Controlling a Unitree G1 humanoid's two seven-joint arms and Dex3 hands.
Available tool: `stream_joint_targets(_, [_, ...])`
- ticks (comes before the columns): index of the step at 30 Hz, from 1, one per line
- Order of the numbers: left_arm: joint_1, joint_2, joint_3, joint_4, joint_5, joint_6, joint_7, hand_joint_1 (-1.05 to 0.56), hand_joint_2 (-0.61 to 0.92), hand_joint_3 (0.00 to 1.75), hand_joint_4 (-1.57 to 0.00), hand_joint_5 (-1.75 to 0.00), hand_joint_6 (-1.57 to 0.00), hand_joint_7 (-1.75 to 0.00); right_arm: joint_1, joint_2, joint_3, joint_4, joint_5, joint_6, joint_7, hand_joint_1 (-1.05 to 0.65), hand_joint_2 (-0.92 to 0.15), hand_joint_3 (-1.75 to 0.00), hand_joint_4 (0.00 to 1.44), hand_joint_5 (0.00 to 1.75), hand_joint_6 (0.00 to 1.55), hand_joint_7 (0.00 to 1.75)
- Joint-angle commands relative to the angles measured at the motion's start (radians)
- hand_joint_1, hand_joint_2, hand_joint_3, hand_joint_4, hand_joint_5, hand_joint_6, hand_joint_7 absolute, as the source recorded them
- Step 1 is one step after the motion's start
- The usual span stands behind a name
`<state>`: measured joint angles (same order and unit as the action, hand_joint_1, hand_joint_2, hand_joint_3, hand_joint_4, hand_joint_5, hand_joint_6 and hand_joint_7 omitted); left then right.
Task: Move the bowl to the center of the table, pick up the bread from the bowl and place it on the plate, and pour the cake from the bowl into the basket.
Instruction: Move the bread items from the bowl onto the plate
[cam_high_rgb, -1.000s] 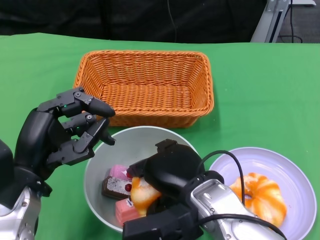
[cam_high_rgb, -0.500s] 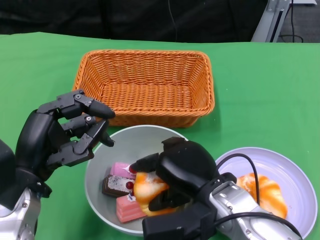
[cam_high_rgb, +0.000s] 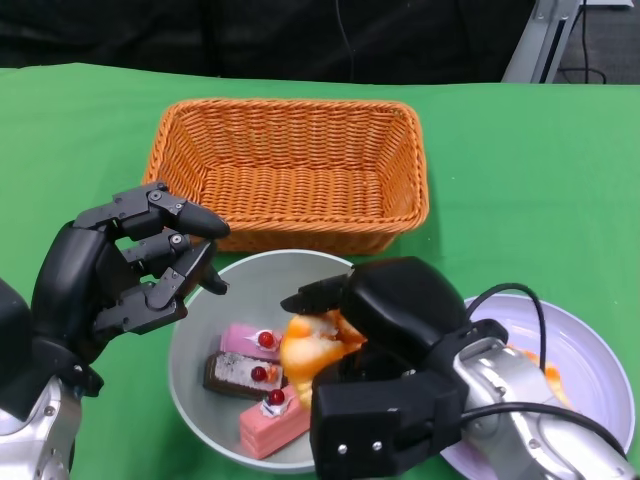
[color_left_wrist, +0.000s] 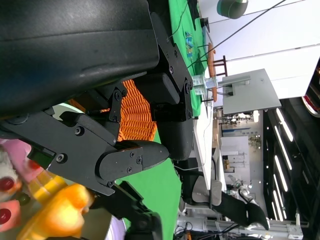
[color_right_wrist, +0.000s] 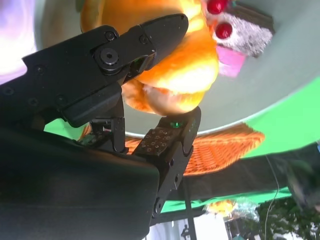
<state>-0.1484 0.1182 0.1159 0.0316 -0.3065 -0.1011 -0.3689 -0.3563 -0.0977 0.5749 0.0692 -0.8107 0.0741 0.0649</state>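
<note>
Since one second ago, I read the right hand (cam_high_rgb: 350, 330) as having risen from low in the round grey bowl (cam_high_rgb: 195, 345) to slightly higher, still over the bowl, carrying the glazed orange bread roll (cam_high_rgb: 312, 345) with it. Its black fingers (color_right_wrist: 145, 37) are clamped on the roll from two sides, as the right wrist view confirms. With the roll lifted, three cake slices show on the bowl floor: a pink slice with a red cherry (cam_high_rgb: 250, 341), a dark brown slice (cam_high_rgb: 240, 376) and a second pink slice (cam_high_rgb: 280, 420) toward the near rim.

The left hand (cam_high_rgb: 130, 275) has not moved; it hangs beside the bowl's left rim, fingers curled inward around nothing.

The woven orange wicker basket (cam_high_rgb: 290, 172) sits behind the bowl, toward the far edge of the green tabletop (cam_high_rgb: 520, 170).

I can read no labels or writing.

The right forearm now covers most of the pale lilac plate (cam_high_rgb: 580, 340) at the near right corner, so its contents are barely visible.
</note>
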Motion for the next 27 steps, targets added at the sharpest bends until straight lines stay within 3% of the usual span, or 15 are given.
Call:
stream_joint_targets(1, [0.001, 0.011, 0.009, 0.016, 0.006, -0.016, -0.002, -0.29, 0.71, 0.71, -0.76, -1.4, -0.87, -0.87, 0.014, -0.008, -0.034, -0.058, 0.036, 0.011, 0.028, -0.28, -0.86, -0.01, 0.91, 1.27, 1.17, 0.0])
stream_joint_targets(4, [0.0, 0.012, 0.011, 0.02, 0.004, -0.015, -0.002, -0.29, 0.71, 0.71, -0.75, -1.4, -0.86, -0.88, 0.016, -0.008, -0.055, -0.09, 0.058, 0.0, 0.026, -0.26, -0.86, -0.01, 0.91, 1.18, 1.16, 0.0])
stream_joint_targets(6, [0.001, 0.014, 0.01, 0.016, 0.007, -0.009, 0.002, -0.29, 0.7, 0.71, -0.75, -1.41, -0.86, -0.9, 0.018, -0.005, -0.063, -0.116, 0.061, 0.012, 0.029, -0.24, -0.87, 0.0, 0.86, 1.36, 1.23, 0.03])
stream_joint_targets(9, [0.0, 0.014, 0.011, 0.016, 0.01, -0.006, 0.006, -0.29, 0.7, 0.72, -0.75, -1.42, -0.86, -0.91, 0.026, 0.002, -0.082, -0.176, 0.079, 0.044, 0.063, -0.23, -0.89, -0.01, 0.83, 1.48, 1.21, 0.03])
stream_joint_targets(13, [-0.001, 0.015, 0.012, 0.024, 0.012, -0.012, 0.003, -0.29, 0.7, 0.73, -0.74, -1.43, -0.85, -0.92, 0.034, 0.003, -0.102, -0.239, 0.09, 0.08, 0.099, -0.25, -0.89, 0.0, 0.87, 1.37, 1.18, 0.01])
stream_joint_targets(19, [0.0, 0.012, 0.013, 0.023, 0.019, -0.007, 0.012, -0.29, 0.7, 0.72, -0.75, -1.42, -0.85, -0.93, 0.051, 0.007, -0.115, -0.278, 0.098, 0.11, 0.11, -0.24, -0.88, 0.0, 0.87, 1.42, 1.2, 0.01])
stream_joint_targets(27, [-0.001, 0.009, 0.016, 0.028, 0.02, -0.009, 0.01, -0.27, 0.7, 0.73, -0.76, -1.41, -0.86, -0.92, 0.055, -0.002, -0.118, -0.289, 0.111, 0.114, 0.122, -0.24, -0.88, 0.0, 0.9, 1.31, 1.21, 0.01])
